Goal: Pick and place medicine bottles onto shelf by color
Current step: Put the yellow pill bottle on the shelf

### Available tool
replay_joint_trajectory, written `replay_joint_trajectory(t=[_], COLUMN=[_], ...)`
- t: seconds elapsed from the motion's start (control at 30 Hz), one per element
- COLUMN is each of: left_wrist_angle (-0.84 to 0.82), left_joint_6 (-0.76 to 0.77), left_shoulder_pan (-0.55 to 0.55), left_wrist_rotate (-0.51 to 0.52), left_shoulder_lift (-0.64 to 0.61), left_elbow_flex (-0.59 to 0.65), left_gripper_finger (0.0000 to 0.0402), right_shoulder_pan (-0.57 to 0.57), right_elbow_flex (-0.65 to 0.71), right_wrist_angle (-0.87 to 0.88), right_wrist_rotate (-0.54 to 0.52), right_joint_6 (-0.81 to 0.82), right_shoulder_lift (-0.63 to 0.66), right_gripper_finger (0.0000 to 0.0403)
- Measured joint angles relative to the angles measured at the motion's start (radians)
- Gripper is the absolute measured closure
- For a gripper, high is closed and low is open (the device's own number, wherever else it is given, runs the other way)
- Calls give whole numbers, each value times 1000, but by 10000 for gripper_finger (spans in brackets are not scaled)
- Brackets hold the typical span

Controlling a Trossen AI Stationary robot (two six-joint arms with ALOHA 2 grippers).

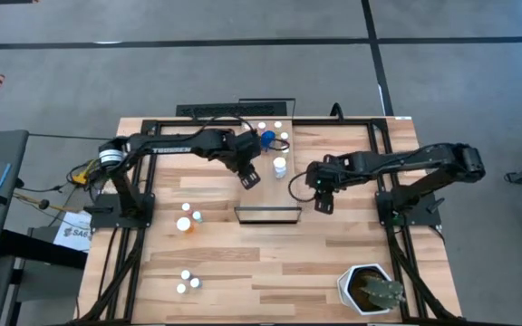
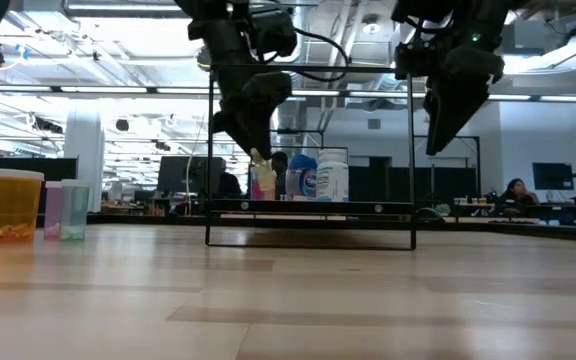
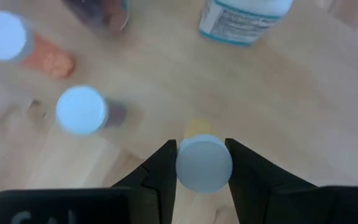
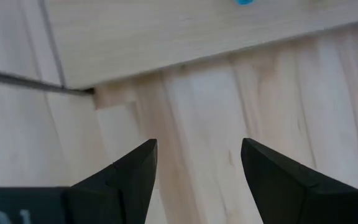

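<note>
Two arms hang over a pale plank counter (image 1: 270,263). Near: an orange bottle (image 2: 10,205). Farther: the left gripper (image 3: 202,163) fingers clamp a white-capped bottle (image 3: 204,163), body hidden, above the shelf (image 2: 308,207); the right gripper (image 4: 199,163) gapes empty. Beyond: a bright office.

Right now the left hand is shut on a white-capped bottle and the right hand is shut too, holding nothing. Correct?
Not quite. The right hand is open, as the right wrist view shows, and it holds nothing. The left hand is indeed shut on a white-capped bottle.
</note>
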State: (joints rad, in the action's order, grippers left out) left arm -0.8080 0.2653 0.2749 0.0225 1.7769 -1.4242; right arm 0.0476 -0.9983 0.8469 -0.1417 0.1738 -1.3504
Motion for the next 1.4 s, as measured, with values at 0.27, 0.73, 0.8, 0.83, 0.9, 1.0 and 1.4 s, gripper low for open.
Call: replay_joint_trajectory(t=[0.27,0.73,0.8,0.83,0.9,1.0,1.4], left_wrist_angle=[-41,-90,-110,-96,-93,-84,-50], left_joint_6=[15,40,33,29,26,20,18], left_shoulder_pan=[1,6,7,7,7,7,8], left_wrist_rotate=[17,37,38,37,33,37,38], left_shoulder_lift=[25,42,54,61,66,70,72], left_elbow_flex=[-41,-29,-26,-28,-29,-31,-29], left_gripper_finger=[299,299,299,299,299,299,299], right_shoulder_pan=[68,167,172,168,155,135,131], right_elbow_flex=[12,12,12,13,27,63,269], right_wrist_angle=[0,-23,-16,-7,-6,-76,-265], right_wrist_rotate=[1,1,1,1,5,11,11], right_joint_6=[-52,-56,-70,-92,-136,-150,-95], right_shoulder_lift=[28,23,26,32,60,112,401], right_gripper_finger=[147,147,147,147,147,147,147])
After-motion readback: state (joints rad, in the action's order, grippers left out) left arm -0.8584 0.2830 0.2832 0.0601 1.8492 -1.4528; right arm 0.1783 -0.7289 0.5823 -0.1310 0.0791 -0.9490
